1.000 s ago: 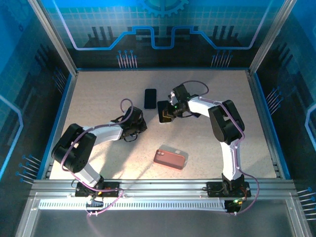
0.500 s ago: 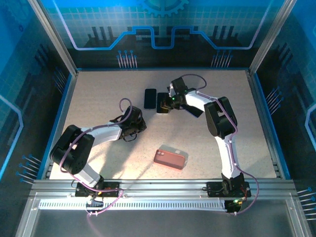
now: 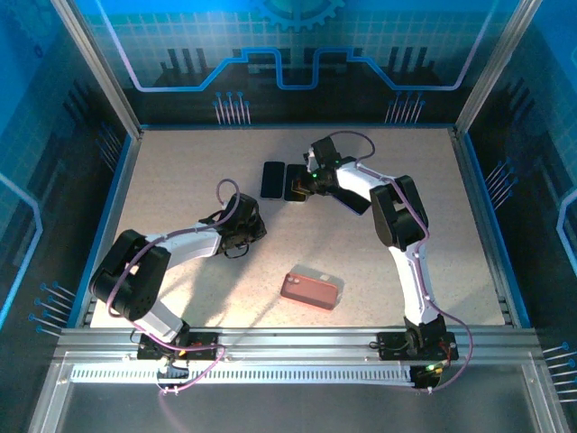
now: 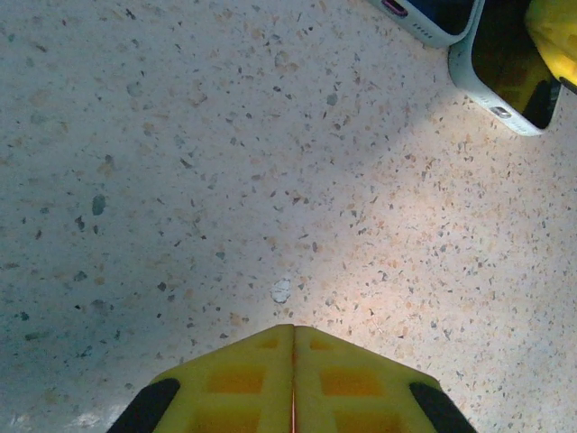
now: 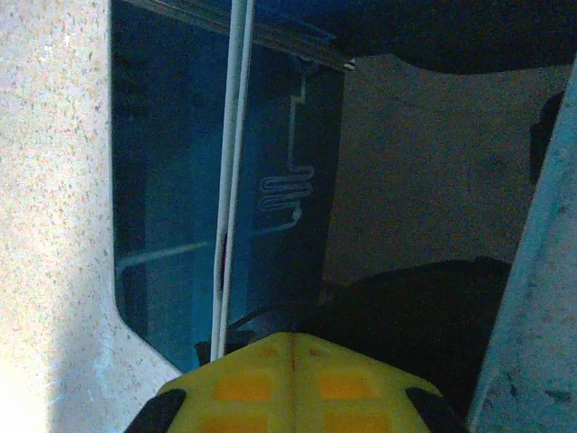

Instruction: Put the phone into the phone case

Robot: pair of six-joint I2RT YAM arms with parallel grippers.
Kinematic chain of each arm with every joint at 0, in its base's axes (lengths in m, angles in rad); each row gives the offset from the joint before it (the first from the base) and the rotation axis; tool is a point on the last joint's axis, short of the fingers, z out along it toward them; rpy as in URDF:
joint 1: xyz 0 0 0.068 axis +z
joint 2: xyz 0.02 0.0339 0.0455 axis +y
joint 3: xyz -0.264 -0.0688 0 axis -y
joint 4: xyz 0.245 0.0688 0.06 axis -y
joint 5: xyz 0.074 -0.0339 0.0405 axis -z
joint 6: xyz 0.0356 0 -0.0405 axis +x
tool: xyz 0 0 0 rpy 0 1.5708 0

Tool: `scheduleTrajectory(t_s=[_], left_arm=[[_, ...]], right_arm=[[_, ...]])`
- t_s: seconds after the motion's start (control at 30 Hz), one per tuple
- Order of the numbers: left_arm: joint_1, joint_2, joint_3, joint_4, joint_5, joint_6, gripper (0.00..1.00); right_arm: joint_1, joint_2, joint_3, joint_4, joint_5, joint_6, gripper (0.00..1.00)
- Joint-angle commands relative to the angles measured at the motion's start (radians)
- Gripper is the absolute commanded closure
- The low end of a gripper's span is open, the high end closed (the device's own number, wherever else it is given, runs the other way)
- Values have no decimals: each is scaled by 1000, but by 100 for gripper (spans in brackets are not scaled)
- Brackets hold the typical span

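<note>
Two dark phones lie side by side at the back of the table, the left phone [image 3: 272, 179] [image 4: 431, 16] and the right phone [image 3: 294, 183] [image 4: 507, 63]. My right gripper [image 3: 306, 182] [image 5: 293, 341] is shut, its yellow tips low over the right phone's glossy screen [image 5: 180, 198]; one yellow finger [image 4: 552, 32] appears in the left wrist view. The coral-red phone case [image 3: 311, 290] lies flat near the table's front middle, apart from both arms. My left gripper [image 3: 254, 225] [image 4: 293, 329] is shut on nothing, low over bare table, short of the phones.
The speckled table [image 3: 180, 180] is walled by blue panels with metal posts. A pale translucent piece [image 3: 317, 273] sits against the case's far edge. A rail [image 3: 288, 341] runs along the front by the arm bases.
My right gripper has swung left and back, bringing the right phone from a tilted pose near the middle to lie flat beside the left phone. The left arm has stayed put.
</note>
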Motion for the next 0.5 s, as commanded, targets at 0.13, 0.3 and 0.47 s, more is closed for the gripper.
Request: scheduleTrajectory(t_s=[0.13, 0.3, 0.47], left_arm=[[4, -54, -23, -25, 9, 35, 92], [0, -70, -49, -11, 25, 23, 92], [-18, -98, -70, -4, 19, 14, 91]], right_arm=[[-37, -192, -85, -67, 22, -125, 51], [-105, -266, -145, -143, 60, -177, 47], [-220, -298, -208, -185, 136, -206, 44]])
